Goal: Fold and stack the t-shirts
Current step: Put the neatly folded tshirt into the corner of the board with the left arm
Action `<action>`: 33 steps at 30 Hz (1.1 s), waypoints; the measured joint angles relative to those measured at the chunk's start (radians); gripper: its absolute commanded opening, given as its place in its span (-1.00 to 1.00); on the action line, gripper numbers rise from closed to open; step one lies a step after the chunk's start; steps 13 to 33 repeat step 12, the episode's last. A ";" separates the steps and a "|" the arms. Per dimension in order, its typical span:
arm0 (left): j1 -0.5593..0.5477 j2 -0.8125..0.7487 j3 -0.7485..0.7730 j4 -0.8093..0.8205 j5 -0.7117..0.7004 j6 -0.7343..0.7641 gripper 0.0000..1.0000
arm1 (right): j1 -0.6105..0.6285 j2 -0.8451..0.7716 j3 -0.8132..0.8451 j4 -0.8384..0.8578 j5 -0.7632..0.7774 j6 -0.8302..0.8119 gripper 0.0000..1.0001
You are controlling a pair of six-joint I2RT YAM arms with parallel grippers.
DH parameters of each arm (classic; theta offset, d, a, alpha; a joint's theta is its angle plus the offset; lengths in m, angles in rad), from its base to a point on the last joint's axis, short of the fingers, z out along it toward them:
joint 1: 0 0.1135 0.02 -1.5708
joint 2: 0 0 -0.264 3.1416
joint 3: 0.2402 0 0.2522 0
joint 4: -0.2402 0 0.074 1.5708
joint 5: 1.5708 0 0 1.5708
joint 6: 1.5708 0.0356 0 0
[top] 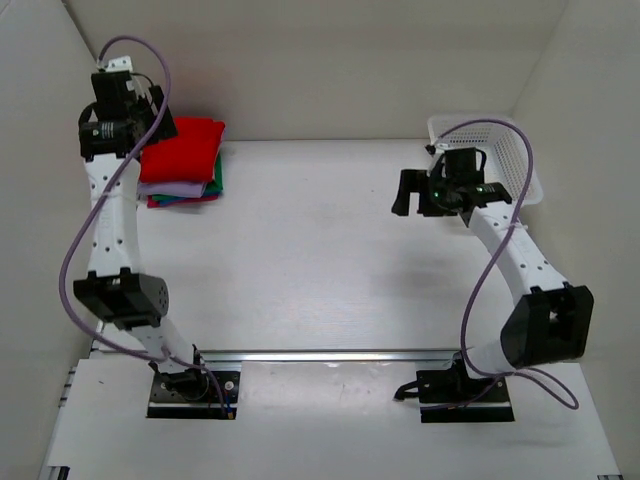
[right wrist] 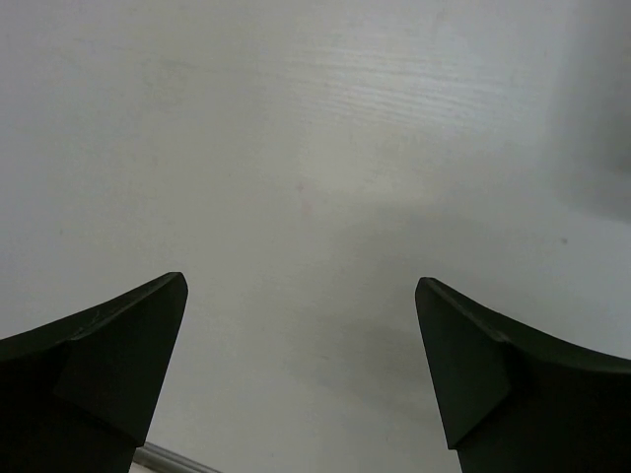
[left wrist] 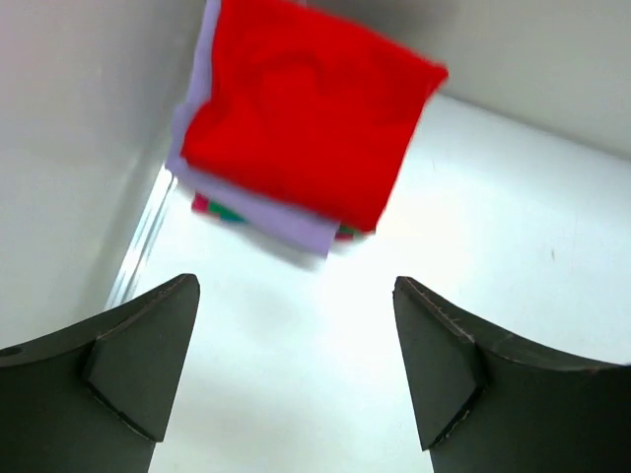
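Top view: the t-shirts (top: 183, 160) lie stacked at 10 o'clock on the bench (top: 320, 260), red uppermost; the left gripper (top: 150, 112) hangs just beside them; the right gripper (top: 405, 193) sits at 3 o'clock; the white mesh basket (top: 515, 160) at 2 o'clock shows no cloth where the arm leaves it visible.

Left wrist view: the gripper is spread and holds nothing; the red t-shirt (left wrist: 306, 118) lies over the lavender t-shirt (left wrist: 266, 212) at 12 o'clock; stacking looks complete, so any next move should rise clear to avoid snagging the top layer.

Right wrist view: the gripper is spread over bare bench.
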 measured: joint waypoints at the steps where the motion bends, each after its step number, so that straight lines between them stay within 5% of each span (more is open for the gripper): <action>1: -0.005 -0.065 -0.083 -0.004 0.012 0.002 0.82 | -0.014 -0.035 -0.040 -0.007 0.004 0.003 0.98; 12: -0.078 -0.601 -0.916 0.070 0.122 -0.055 0.85 | -0.009 -0.223 -0.201 0.009 -0.016 0.010 0.98; 33: -0.078 -0.601 -0.916 0.070 0.122 -0.055 0.85 | -0.009 -0.223 -0.201 0.009 -0.016 0.010 0.98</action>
